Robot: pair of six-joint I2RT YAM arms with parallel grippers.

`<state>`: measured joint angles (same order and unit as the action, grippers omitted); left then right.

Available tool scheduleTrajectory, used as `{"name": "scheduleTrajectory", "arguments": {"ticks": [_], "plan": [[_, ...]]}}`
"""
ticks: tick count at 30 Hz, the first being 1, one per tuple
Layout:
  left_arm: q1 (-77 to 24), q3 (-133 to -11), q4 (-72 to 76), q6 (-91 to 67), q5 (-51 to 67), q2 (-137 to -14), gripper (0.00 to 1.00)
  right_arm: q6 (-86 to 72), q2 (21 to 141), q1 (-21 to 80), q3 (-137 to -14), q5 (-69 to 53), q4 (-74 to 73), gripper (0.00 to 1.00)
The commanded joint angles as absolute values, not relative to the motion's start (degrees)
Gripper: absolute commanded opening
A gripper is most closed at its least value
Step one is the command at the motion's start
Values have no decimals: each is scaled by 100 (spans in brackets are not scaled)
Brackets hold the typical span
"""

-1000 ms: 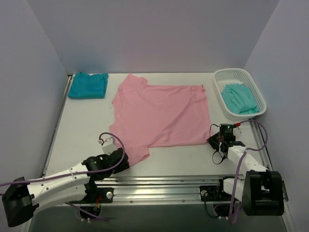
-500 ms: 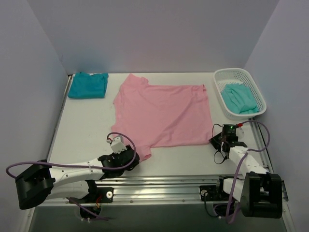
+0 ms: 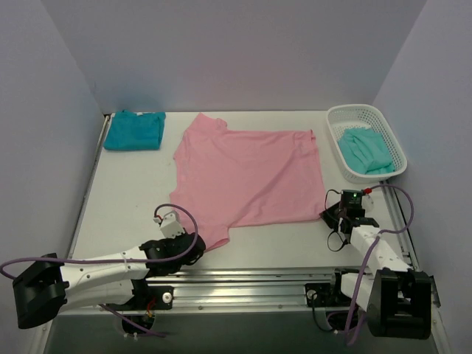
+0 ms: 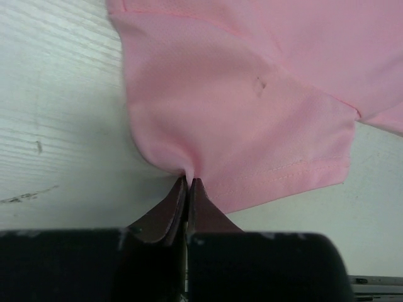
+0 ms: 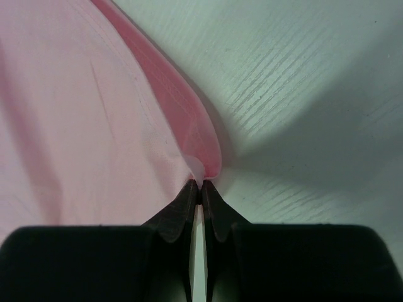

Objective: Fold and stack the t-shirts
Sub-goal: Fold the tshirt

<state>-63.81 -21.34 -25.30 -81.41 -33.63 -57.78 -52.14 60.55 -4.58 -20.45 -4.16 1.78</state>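
When I looked from above, the pink t-shirt (image 3: 247,173) lay flat on the table (image 3: 125,199), the teal t-shirt (image 3: 134,130) sat folded far left, and the mint t-shirt (image 3: 365,151) was in the basket (image 3: 354,108). The left wrist view showed the left gripper (image 4: 188,179) pinching the pink sleeve. The right wrist view showed the right gripper (image 5: 200,182) pinching a pink corner.

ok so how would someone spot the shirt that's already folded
Start at the white table and go to its far left corner, against the left wall. The deep teal t-shirt lies there as a compact folded rectangle. The pink t-shirt is spread out in the middle and the paler mint t-shirt is bunched in the white basket; this one is darker and neatly folded.
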Motion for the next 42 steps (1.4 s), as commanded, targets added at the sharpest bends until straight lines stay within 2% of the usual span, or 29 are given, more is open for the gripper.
{"name": "scheduleTrajectory", "arguments": {"ticks": [1, 6, 14, 26, 36, 42], "plan": [[-6416, -2425, -3320, -8060, -3699, -5459, 2, -5124, 5635, -492, -2171, -378, -316, 0], [-6407, -3013, -3858, -7770, -4288, -5212, 2, -5186, 5291, -492, -2539, -167, -729, 0], [-6197, -4235, -4000, -6866, -5036, -5370, 2, -5265, 5774, -492, -3093, -237, -747, 0], [-4413, -4667, -2189, -5195, -4175, -5976, 2, -5256, 6687, -475, -3849, -149, -484, 0], [-4105, -5536, -1521, -4878, -4078, -7460, 2, -5370, 7945, -457, -4456, -185, -61, 0], [-3964, -5836, -1205, -4790, -3999, -7805, 2, -5388, 8525, -343, -4920, -70, 27, 0]]}}
